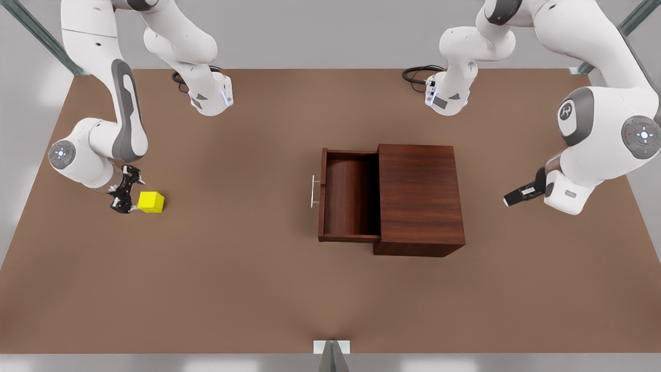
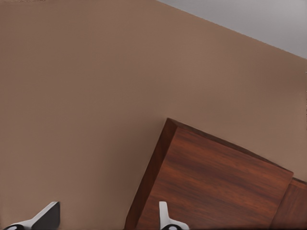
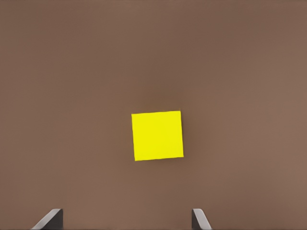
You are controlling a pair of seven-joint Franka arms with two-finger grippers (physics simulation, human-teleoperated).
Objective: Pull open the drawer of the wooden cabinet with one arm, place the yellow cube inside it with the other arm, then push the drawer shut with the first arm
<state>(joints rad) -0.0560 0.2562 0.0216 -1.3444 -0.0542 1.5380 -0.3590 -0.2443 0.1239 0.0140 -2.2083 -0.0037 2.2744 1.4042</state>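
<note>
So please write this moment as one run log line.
drawer: open, empty | yellow cube: on table | right gripper: open beside cube | left gripper: open, waiting beside wooden cabinet

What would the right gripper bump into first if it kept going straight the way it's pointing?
Most likely the yellow cube: the right gripper, open, points at it on the table, nothing between.

no readable words or numbers are showing anywhere. the only sign is a small white logo mark sitting on the dark grey round joint cap of the white robot arm (image 1: 567,111) at the front view's right; its lettering cannot be made out.
</note>
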